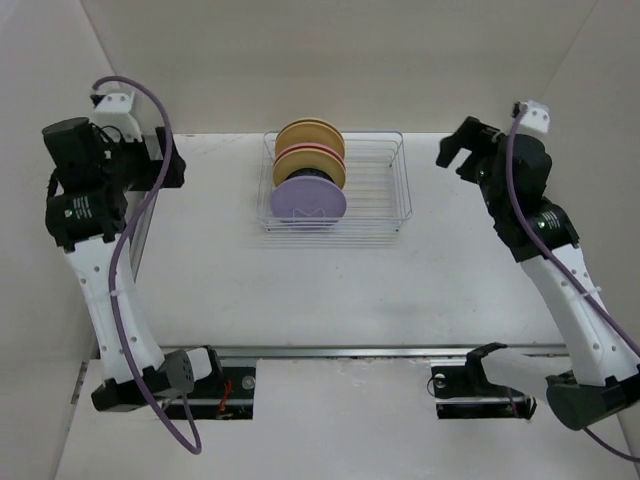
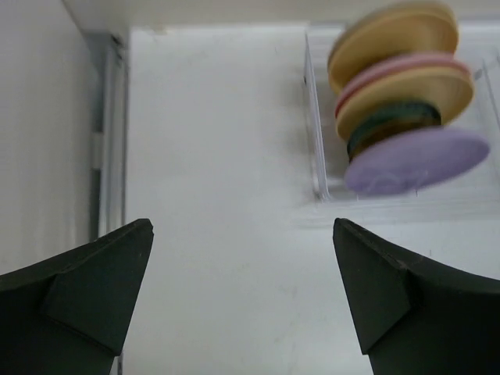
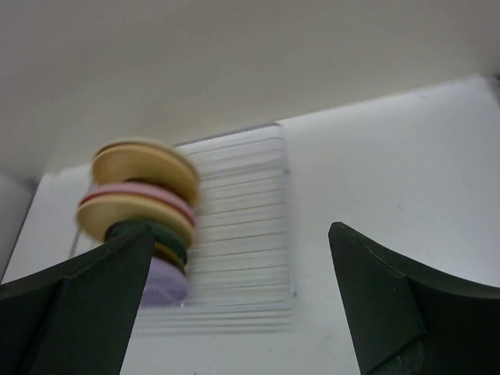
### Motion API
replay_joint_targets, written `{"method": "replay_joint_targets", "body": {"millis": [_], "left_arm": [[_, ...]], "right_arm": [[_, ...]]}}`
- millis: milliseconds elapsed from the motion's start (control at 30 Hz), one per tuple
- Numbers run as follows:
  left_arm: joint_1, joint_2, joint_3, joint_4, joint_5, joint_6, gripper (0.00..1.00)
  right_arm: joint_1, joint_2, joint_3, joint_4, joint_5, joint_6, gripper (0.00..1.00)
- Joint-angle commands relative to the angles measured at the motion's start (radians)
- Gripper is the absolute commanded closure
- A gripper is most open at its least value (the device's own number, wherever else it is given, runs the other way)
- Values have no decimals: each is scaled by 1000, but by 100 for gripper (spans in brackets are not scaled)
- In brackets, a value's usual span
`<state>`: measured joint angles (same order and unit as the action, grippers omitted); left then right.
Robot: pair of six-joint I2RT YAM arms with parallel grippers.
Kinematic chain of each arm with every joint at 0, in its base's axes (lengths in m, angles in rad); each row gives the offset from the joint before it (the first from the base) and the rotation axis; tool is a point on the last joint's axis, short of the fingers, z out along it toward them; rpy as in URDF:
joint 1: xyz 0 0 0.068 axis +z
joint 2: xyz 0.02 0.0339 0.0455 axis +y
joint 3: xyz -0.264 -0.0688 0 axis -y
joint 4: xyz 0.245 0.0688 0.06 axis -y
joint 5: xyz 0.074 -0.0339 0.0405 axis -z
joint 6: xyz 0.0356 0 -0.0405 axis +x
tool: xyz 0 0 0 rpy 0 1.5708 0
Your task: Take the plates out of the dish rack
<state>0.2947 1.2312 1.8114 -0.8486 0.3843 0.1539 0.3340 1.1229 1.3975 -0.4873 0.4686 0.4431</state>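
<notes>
Nothing looks unloaded yet: no plate lies on the table (image 1: 300, 290), the dish rack (image 1: 375, 190) at its far middle holds all the plates (image 1: 308, 175) upright at its left end, and the left gripper (image 2: 242, 226) and right gripper (image 3: 241, 230) hang wide open, well apart from it.

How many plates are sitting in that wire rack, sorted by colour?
Cream/tan plates: 2
Pink plate: 1
Teal plate: 1
Amber-yellow plate: 1 (only a thin, blurred edge shows)
Lavender plate: 1
Total: 6 plates, all standing in the dish rack
</notes>
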Motion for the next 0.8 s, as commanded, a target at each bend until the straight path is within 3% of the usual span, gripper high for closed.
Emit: {"method": "replay_joint_targets", "body": {"millis": [0,167,233,367,533,767], "left_arm": [[-9,76,-92,-237,140,180,0],[-129,76,-230,-222,108,210,6],[-164,100,-230,-169,61,175,1],[-252,234,-147,-147,-11,108,1],[-322,496,43,-210,-50,84,34],[-351,663,95,-140,-50,9,39]], "right_arm": [[29,89,53,248,-646,-404,1],[150,406,299,-17,-768,-521,6],[186,446,299,4,-750,-546,7],[254,543,308,46,-693,-577,13],[286,675,362,55,-611,-601,16],[295,791,383,122,-530,-610,30]]}}
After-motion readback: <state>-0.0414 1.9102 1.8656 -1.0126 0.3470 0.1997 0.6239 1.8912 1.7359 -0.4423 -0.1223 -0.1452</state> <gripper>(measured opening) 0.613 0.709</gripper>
